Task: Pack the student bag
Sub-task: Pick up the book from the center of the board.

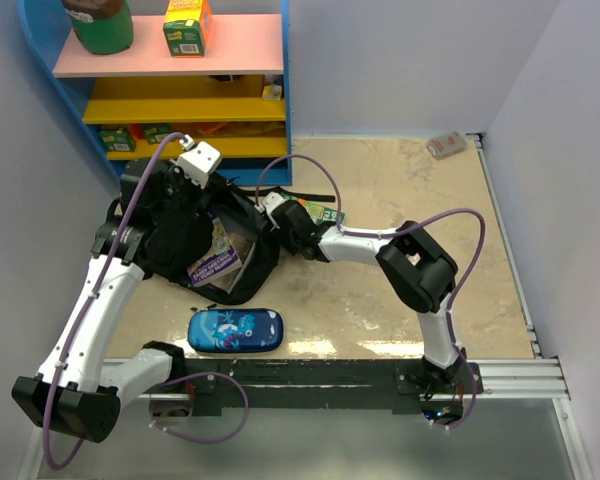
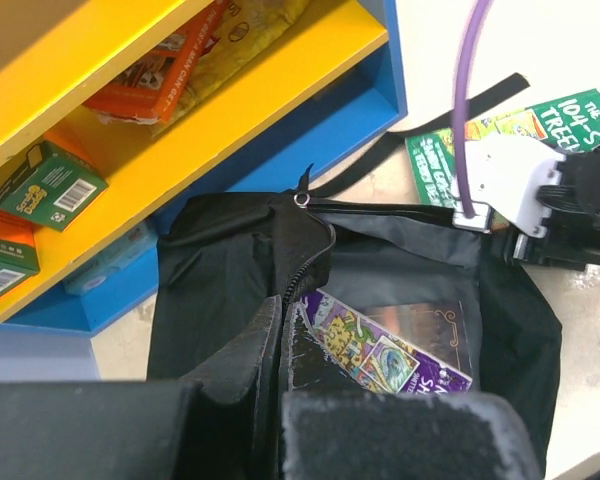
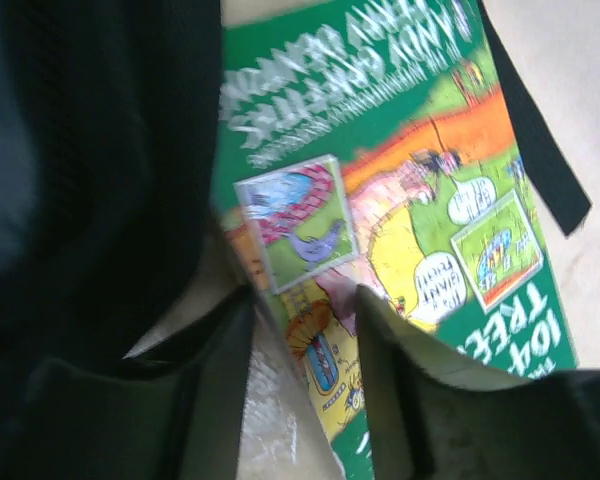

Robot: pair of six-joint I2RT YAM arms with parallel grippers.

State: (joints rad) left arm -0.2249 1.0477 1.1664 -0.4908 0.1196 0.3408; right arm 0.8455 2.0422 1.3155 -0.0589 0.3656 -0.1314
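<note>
- The student bag (image 1: pixel 175 245) is lying at about 9 o'clock on the tabletop in the overhead view. Its mouth is gaping toward roughly 3 o'clock, with a purple book (image 1: pixel 217 258) already inside.
- The left gripper (image 2: pixel 283 350) is pinching fully closed on the bag's upper flap beside the zip (image 2: pixel 305 255), propping the mouth open.
- The right gripper (image 3: pixel 305 300) is standing part open, with its fingers straddling the near edge of the green Treehouse book (image 3: pixel 400 150). There is a gap on both sides, and I cannot tell whether either pad is touching.
- That book is lying at the bag's 2 o'clock, just outside the rim and across a black strap (image 3: pixel 535 150).
- Step in hand, as I am reading it: taking the green book and feeding it into the mouth.
- Doing it well:
  - Seat the pads deep over the edge so the thin cover is not slipping or folding.
  - Keep the strap out of the pinch.
  - Lead with a corner toward 9 o'clock and slide the book in over the purple one.
  - The left arm should be keeping the flap high so the rim is not catching the book.
- Only the right wrist view is showing the finger gap.
- The left wrist view is showing the depth of the opening and the yellow shelf (image 2: pixel 230 130) at 11 o'clock.
- Only the overhead view is showing the blue pencil case (image 1: pixel 235 330), which is waiting at the bag's 5 o'clock.
</note>
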